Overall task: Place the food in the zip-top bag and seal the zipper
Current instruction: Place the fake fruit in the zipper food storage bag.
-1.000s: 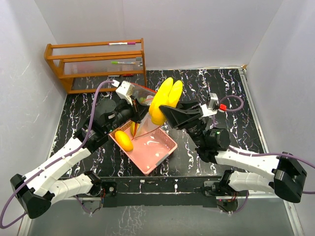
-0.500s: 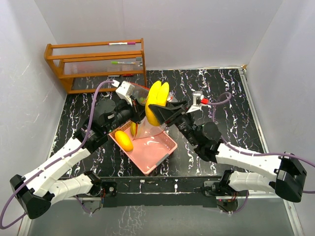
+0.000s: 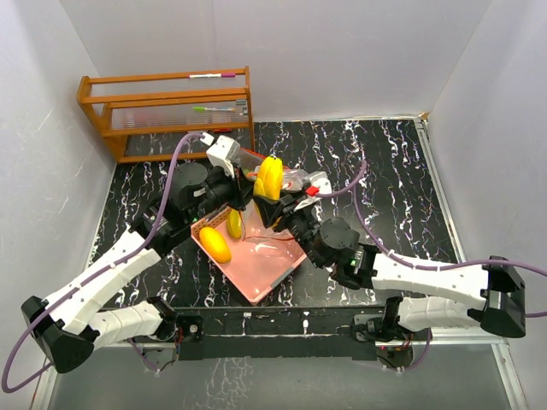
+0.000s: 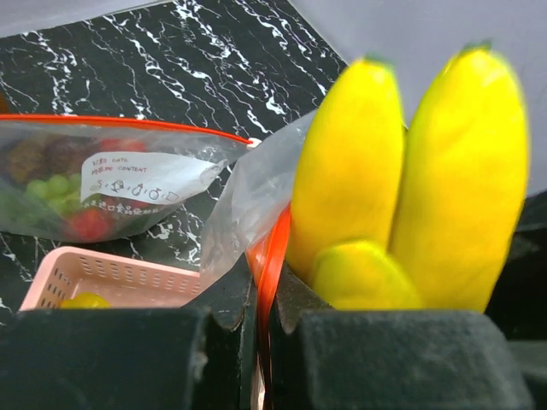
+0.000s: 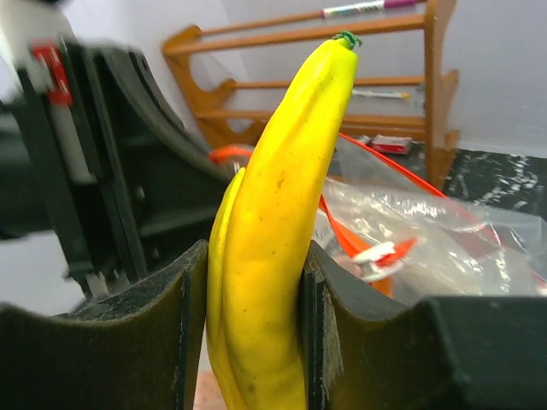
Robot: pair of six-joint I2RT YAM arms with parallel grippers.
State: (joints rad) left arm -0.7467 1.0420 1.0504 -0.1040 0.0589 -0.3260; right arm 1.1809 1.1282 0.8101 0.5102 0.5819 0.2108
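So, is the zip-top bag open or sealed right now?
Open. The left gripper pinches one orange zipper edge of the bag, the other edge runs apart from it, and the banana bunch stands beside the pinched edge.

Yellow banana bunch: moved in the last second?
Yes. The yellow toy banana bunch shifted left in the top view, nearer the right post of the fixed orange wooden rack.

Above the pink basket (image 3: 267, 266), the banana bunch (image 3: 271, 178) is yellow, green-tipped; the zip-top bag (image 4: 235, 192) is clear, orange-red rimmed; the table (image 3: 393, 171) beneath is black, white-veined.
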